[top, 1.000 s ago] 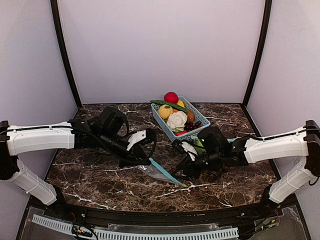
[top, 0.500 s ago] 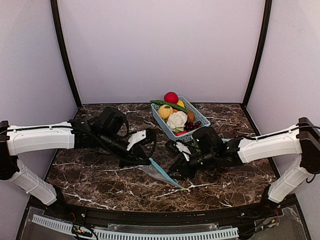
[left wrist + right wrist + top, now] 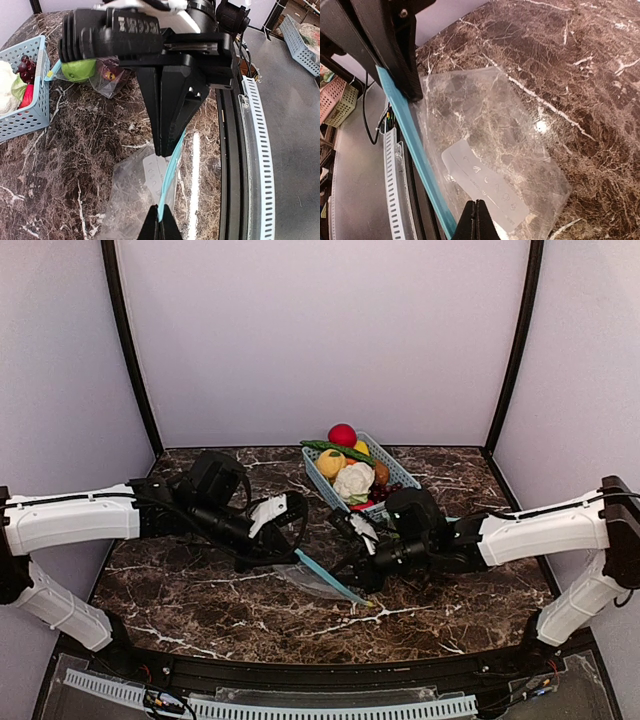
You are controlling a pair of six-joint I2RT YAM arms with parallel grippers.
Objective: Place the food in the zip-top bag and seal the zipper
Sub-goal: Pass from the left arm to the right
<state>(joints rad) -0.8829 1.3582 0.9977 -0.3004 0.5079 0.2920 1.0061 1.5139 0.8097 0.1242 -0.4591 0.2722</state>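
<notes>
The right gripper [image 3: 355, 578] is sliding left, its fingers [image 3: 470, 227] closing onto the blue zipper strip [image 3: 325, 572] of the bag [image 3: 312, 585], which is shifting slightly left and farther away.

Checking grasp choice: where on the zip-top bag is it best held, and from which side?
By the blue zipper strip, jaws across it near an end, coming from above. It is the stiffer, raised edge; the rest of the zip-top bag is limp clear film hanging from it. The left gripper pinches one end, the right gripper is shut by the other.
</notes>
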